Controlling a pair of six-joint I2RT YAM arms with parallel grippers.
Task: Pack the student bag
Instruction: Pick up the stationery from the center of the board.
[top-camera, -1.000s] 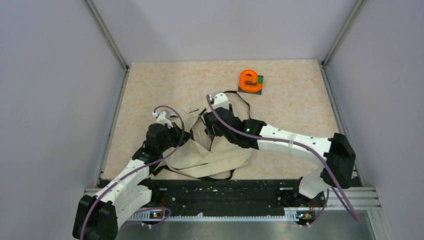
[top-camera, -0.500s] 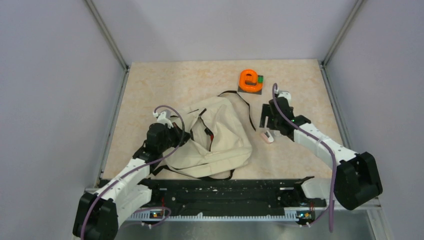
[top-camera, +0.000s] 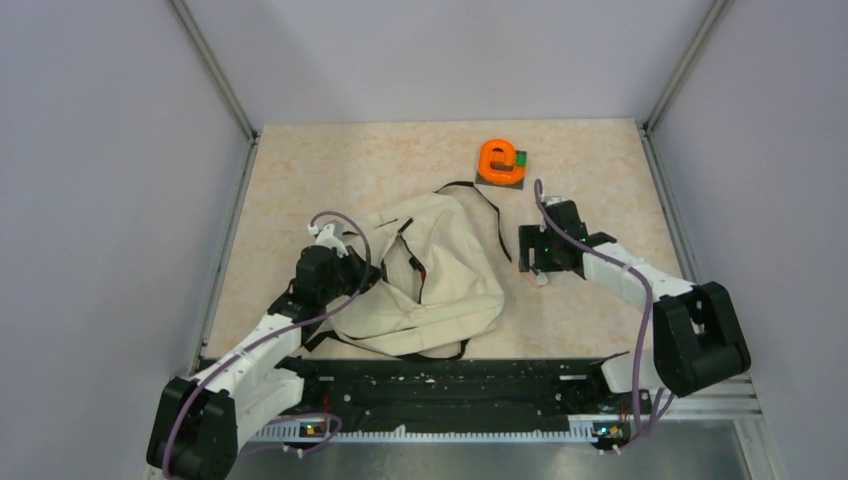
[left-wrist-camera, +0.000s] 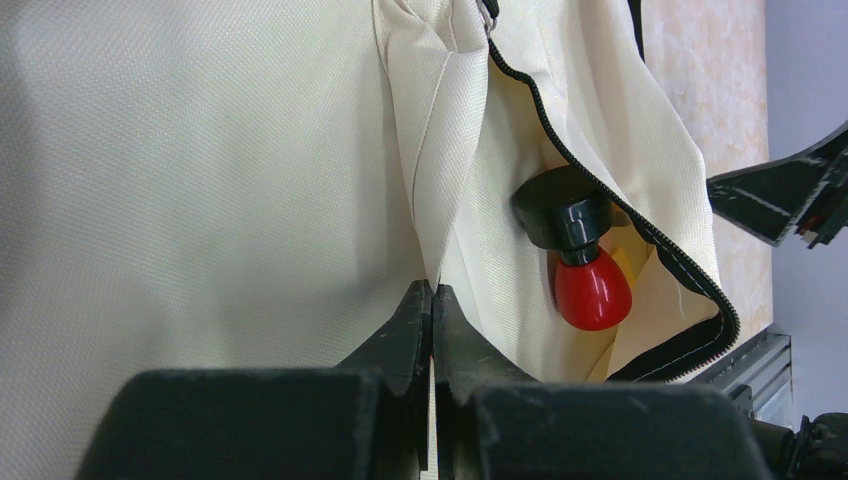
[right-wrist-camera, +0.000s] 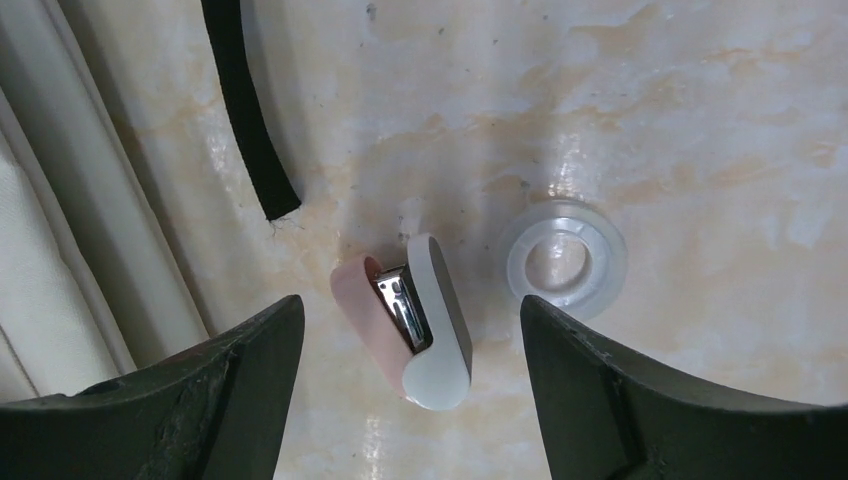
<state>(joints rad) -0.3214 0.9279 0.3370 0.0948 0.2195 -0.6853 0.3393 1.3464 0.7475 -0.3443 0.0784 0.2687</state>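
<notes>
Cream fabric: the bag (top-camera: 440, 290) lies slumped by the table's (top-camera: 330, 170) near edge, about mid-width, its zip gaping on a red-tipped black knob (left-wrist-camera: 585, 270) inside. The left gripper (left-wrist-camera: 432, 310) pinches a fold of the bag's cloth, jaws tight together. The right gripper (right-wrist-camera: 410, 342) is spread wide astride a pink-and-white stapler (right-wrist-camera: 440, 330), clear of it, with a clear tape ring (right-wrist-camera: 566, 258) just beside, right of the bag.

student bag (left-wrist-camera: 200, 150) cropped (left wrist), red knob (left-wrist-camera: 592, 292) half-hidden
</notes>
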